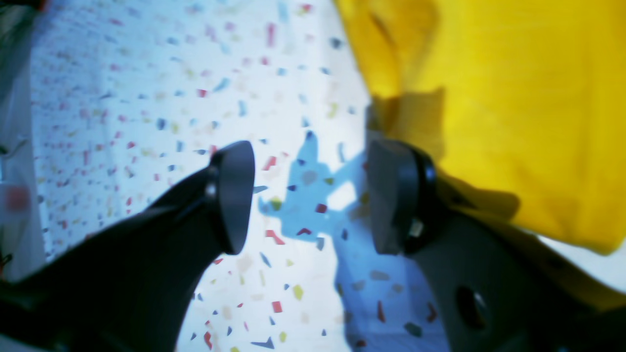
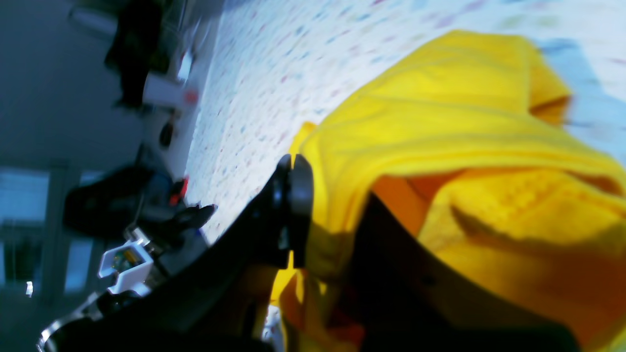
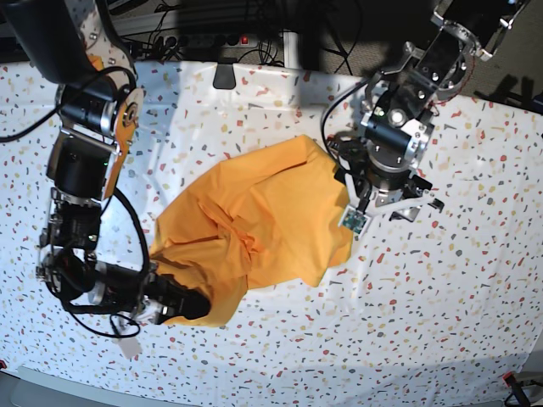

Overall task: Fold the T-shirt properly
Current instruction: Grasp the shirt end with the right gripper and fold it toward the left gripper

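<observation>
The orange-yellow T-shirt (image 3: 263,220) lies crumpled in the middle of the speckled tablecloth (image 3: 441,288), with no lettering showing. My right gripper (image 3: 188,305) is at the shirt's lower-left corner. In the right wrist view it (image 2: 332,234) is shut on a bunched fold of the T-shirt (image 2: 440,137), held a little above the cloth. My left gripper (image 3: 358,193) hovers at the shirt's right edge. In the left wrist view it (image 1: 315,195) is open and empty over bare tablecloth, with the T-shirt (image 1: 513,98) just beside its right finger (image 1: 396,195).
Cables and a power strip (image 3: 212,38) run along the table's back edge, and a small dark object (image 3: 225,76) lies there. The table's front edge (image 3: 254,398) is near the right arm. The right arm's base (image 3: 89,110) stands at the back left.
</observation>
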You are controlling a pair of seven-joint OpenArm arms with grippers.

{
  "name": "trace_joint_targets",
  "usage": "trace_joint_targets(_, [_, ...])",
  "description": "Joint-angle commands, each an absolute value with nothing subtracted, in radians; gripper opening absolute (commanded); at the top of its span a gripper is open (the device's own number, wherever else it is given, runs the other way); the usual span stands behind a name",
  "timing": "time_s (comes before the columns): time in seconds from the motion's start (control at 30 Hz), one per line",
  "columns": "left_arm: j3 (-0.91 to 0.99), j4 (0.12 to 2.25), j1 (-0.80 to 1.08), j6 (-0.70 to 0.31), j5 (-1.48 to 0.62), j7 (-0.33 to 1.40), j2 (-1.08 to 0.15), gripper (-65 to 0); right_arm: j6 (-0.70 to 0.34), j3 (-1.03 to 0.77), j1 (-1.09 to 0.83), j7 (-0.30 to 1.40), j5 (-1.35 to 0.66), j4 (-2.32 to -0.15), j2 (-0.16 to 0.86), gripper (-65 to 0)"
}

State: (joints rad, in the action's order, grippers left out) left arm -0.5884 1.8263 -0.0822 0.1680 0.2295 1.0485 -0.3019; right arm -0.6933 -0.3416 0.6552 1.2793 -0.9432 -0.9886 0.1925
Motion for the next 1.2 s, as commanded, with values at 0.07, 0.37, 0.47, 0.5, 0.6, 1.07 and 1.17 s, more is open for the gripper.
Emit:
trace_joint_targets(0.07, [-0.583, 1.845, -0.099, 0.172, 0.241, 1.026, -0.300, -29.3, -0.698, -0.271, 0.690, 1.286, -0.970, -1.026, 0.156, -65.0])
trace_joint_targets(0.37, [-0.583, 1.845, -0.097, 0.172, 0.242, 1.039, -0.300, -29.3, -0.698, -0.163, 0.690, 1.353, -0.968, -1.092, 0.044, -65.0])
trace_joint_targets(0.47, [-0.583, 1.845, -0.096, 0.171, 0.242, 1.061, -0.300, -29.3, -0.698, -0.163, 0.684, 1.357, -0.935, -1.092, 0.000, -65.0])
trace_joint_targets(0.5, [-0.583, 1.845, -0.094, 0.170, 0.242, 1.062, -0.300, -29.4, -0.698, -0.163, 0.678, 1.357, -0.919, -1.092, -0.014, -65.0])
trace_joint_targets(0.6, [-0.583, 1.845, -0.083, 0.169, 0.245, 1.057, -0.300, -29.3, -0.698, -0.163, 0.656, 1.357, -0.908, -1.092, -0.056, -65.0])
trace_joint_targets(1.07, [-0.583, 1.845, -0.050, 0.191, 0.418, 1.131, -0.300, -29.3, -0.698, -0.163, 0.512, 1.308, -0.764, -1.092, -0.130, -65.0])
trace_joint_targets(1.17, [-0.583, 1.845, -0.051, 0.259, 0.499, 1.150, -0.300, -29.3, -0.698, -0.163, 0.492, 1.308, -0.831, -1.092, -0.142, -49.7])
